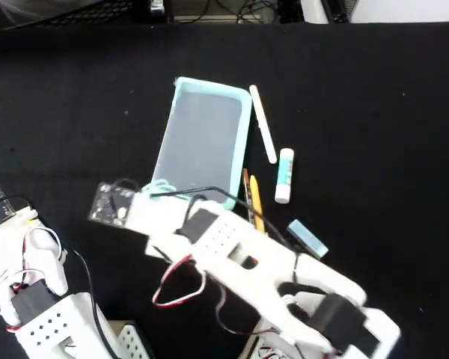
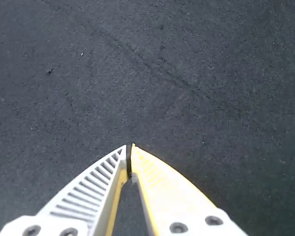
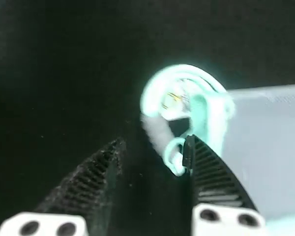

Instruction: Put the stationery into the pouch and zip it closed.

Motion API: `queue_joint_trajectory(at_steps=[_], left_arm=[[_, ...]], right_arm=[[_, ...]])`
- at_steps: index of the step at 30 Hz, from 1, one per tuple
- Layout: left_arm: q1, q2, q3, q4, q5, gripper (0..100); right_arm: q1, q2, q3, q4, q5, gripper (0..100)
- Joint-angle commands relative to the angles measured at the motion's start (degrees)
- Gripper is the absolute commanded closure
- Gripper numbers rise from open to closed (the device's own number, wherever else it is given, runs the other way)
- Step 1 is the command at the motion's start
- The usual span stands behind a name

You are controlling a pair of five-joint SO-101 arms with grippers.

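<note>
- The pouch (image 1: 206, 134) is teal with a grey face. I see it lying flat near the middle of the table (image 1: 374, 112), long side running near to far, and I cannot tell whether its zip is open.
- Its near end lies under the right arm. In the right wrist view the teal loop (image 3: 202, 115) at that corner sits just ahead of the fingers.
- The right gripper (image 3: 152, 147) is partly open with nothing clamped. One finger (image 3: 209, 169) is against the small ring at the loop's base, and the other is off the pouch over bare cloth.
- The stationery is all outside the pouch, to its right:
  - A white pen (image 1: 263, 123) lies just beside the far right edge.
  - A glue stick (image 1: 284, 174) is a little nearer and further right.
  - An orange and a yellow pencil (image 1: 253, 198) lie side by side by the near right corner, partly under the right arm.
  - A pale blue eraser (image 1: 307, 238) is nearest, beside that arm.
- The left gripper (image 2: 129, 148) has its white and yellow fingers pressed together on nothing, over bare black cloth, well apart from the pouch at the near left.
</note>
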Motion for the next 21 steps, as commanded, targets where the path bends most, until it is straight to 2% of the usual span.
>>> queue_joint_trajectory(at_steps=[1, 11, 18, 19, 21], left_arm=[[0.0, -0.4, -1.5, -1.4, 0.6, 97], [0.0, -0.4, -1.5, -1.4, 0.6, 97], [0.0, -0.4, -1.5, -1.4, 0.6, 97], [0.0, -0.4, -1.5, -1.4, 0.6, 97], [0.0, -0.4, -1.5, -1.4, 0.6, 97]], right_arm=[[-0.7, 5.7, -6.7, -0.1, 0.5, 79.4], [-0.5, 25.4, -18.6, -0.1, 3.3, 79.7], [4.0, 27.4, -21.0, 0.4, 3.9, 79.9], [4.4, 27.4, -20.8, 0.4, 4.8, 81.5], [5.0, 27.4, -20.3, 0.7, 6.0, 90.8]])
